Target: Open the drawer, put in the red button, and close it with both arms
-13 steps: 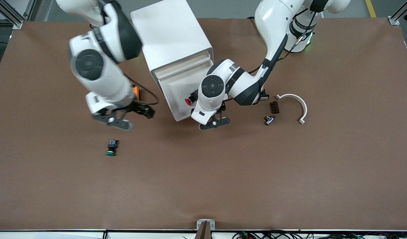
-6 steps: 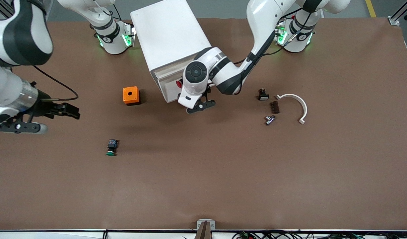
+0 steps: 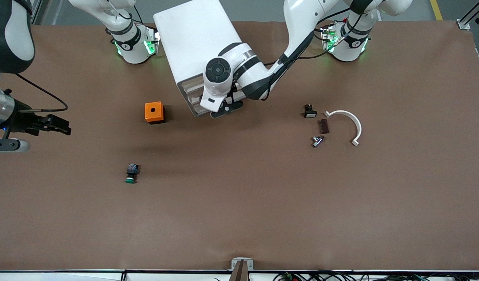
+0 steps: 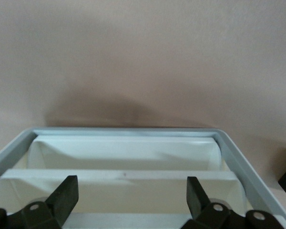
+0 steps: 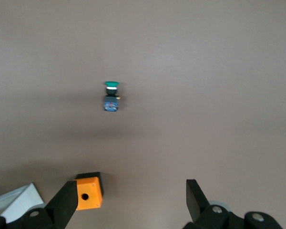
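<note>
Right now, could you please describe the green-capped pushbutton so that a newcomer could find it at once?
Start at the white drawer cabinet, then find the orange box beside it, toward the right arm's end. The green-capped pushbutton lies alone on the table, nearer the front camera than that box; only it pairs a green cap with a black-and-blue body.

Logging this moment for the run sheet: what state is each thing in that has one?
Drawer: nearly shut.
Left end effector: open, at the drawer front.
Right end effector: open, over the right arm's end of the table.
Red button: not visible.
Green button: lying on its side.
Orange box: hole up.
</note>
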Action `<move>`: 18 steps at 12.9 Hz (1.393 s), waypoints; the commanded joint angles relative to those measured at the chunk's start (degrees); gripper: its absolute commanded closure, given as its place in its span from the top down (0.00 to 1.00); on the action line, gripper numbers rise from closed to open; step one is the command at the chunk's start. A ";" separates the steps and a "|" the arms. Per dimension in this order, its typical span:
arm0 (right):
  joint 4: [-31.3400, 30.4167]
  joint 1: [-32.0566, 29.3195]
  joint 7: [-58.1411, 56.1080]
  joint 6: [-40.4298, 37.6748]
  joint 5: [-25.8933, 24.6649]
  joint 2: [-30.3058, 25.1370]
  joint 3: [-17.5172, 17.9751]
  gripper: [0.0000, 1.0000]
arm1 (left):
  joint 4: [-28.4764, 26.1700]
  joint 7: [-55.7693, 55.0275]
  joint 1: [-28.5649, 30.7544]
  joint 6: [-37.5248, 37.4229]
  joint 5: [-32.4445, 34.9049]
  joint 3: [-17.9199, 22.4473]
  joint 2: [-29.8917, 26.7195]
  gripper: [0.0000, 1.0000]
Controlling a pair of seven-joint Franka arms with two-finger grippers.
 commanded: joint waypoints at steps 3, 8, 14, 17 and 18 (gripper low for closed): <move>3.24 -1.65 -1.05 -4.38 -1.45 0.05 1.31 1.00 | -1.50 -1.55 0.41 0.19 -0.72 -0.06 -0.99 1.00; 3.24 -2.97 -0.62 -4.92 -0.31 0.22 1.31 1.00 | -0.63 -0.41 16.82 -2.18 5.04 0.21 -7.12 1.00; 3.51 -2.71 0.00 -8.32 -0.22 -0.83 1.57 1.00 | -0.36 13.26 33.97 -8.31 16.24 0.21 -14.59 1.00; 3.16 -2.18 -0.35 -9.40 1.63 -4.60 1.93 1.00 | -0.45 31.53 41.45 -16.93 16.94 0.21 -20.92 1.00; 2.98 -1.57 -0.35 -9.57 1.54 -5.66 1.84 1.00 | -0.45 34.37 42.95 -18.17 17.21 0.21 -22.77 1.00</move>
